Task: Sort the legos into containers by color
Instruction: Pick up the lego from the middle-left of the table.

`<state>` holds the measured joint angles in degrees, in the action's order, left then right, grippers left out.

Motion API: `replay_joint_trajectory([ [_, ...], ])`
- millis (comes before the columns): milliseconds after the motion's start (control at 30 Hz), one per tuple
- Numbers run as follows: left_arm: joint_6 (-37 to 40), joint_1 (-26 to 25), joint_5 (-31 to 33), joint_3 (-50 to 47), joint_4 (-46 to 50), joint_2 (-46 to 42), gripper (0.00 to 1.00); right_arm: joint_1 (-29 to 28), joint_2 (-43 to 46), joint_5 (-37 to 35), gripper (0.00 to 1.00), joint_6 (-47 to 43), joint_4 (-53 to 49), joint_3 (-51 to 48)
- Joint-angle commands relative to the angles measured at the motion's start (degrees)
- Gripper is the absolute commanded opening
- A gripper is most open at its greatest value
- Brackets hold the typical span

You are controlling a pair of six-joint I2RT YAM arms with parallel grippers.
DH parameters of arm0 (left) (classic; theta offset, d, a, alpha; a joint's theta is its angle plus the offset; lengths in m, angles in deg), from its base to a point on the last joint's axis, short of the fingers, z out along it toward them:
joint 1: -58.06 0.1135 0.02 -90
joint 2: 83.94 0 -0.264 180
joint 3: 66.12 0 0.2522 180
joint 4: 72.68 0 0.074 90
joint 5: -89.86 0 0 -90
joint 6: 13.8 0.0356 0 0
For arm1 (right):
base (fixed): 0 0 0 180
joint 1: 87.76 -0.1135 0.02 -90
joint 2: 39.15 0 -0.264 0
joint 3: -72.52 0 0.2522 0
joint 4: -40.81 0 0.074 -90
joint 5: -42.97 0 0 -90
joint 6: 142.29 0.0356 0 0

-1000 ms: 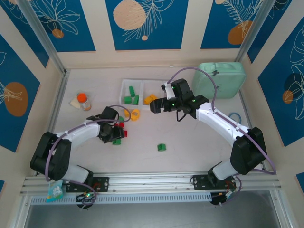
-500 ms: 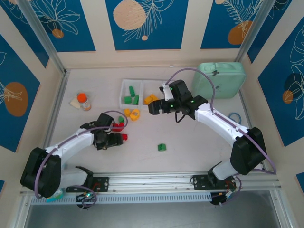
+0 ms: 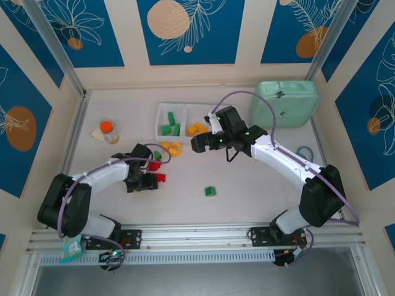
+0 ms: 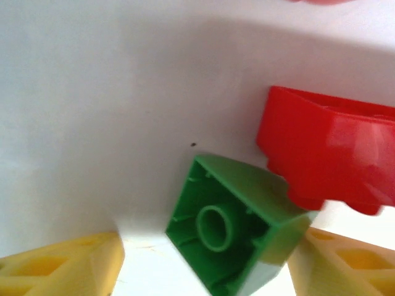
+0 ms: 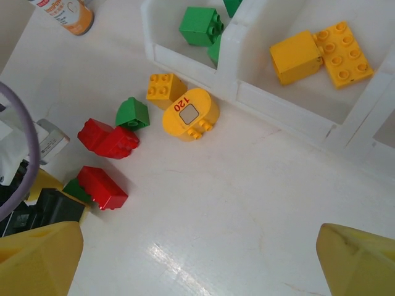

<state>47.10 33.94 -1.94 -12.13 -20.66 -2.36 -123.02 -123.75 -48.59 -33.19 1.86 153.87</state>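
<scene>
Left fingers [image 4: 55, 268] around a green brick [image 4: 237, 237] off the tray [image 5: 290, 111]; right fingers [image 5: 37, 259] wide, empty.
My left fingers sit either side of the tilted green brick, on the near side of the tray past its left end. There's a gap at one pad, so it's not pinched yet. A red brick [image 4: 327, 148] is just beside it. My right fingers are spread wide with nothing between them, above the counter [image 5: 247, 203] just nearer than the tray's middle compartment. Tray's left compartment has green legos [image 5: 200, 26], the middle has yellow legos [image 5: 296, 57]. Loose just in front of the tray are a yellow brick [image 5: 165, 87], a rounded yellow piece [image 5: 190, 114], a small green [image 5: 133, 113] and another red [image 5: 110, 139]. A lone green [image 3: 210, 191] is well nearer than the tray.
</scene>
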Motion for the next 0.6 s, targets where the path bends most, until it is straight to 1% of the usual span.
replay_joint_trajectory([
  [0,2.4,-0.3,-4.2,1.2,-8.3,5.5,0.51,-0.4,-0.6,-1.0,0.97,-0.4,-1.2,0.6],
  [67,2.1,-0.3,-5.4,1.1,-9.0,7.7,0.44,-0.5,-0.8,-0.9,0.97,-0.5,-1.3,0.6],
  [100,1.7,-0.3,-5.8,0.7,-9.4,8.4,0.43,-0.5,-1.0,-1.0,0.97,-0.5,-1.5,0.8],
  [233,0.4,-0.3,-6.2,-1.5,-11.0,8.3,0.42,-0.5,-1.5,-1.3,0.97,-1.1,-1.8,1.1],
  [367,-0.3,-0.3,-5.9,-2.8,-11.1,5.2,0.42,-0.5,-2.4,-1.1,0.97,-1.2,-1.7,1.6],
  [567,-0.5,-0.3,-2.2,-2.3,-8.8,-1.3,0.42,-1.0,-3.6,-0.8,0.97,-1.0,-1.6,2.2],
])
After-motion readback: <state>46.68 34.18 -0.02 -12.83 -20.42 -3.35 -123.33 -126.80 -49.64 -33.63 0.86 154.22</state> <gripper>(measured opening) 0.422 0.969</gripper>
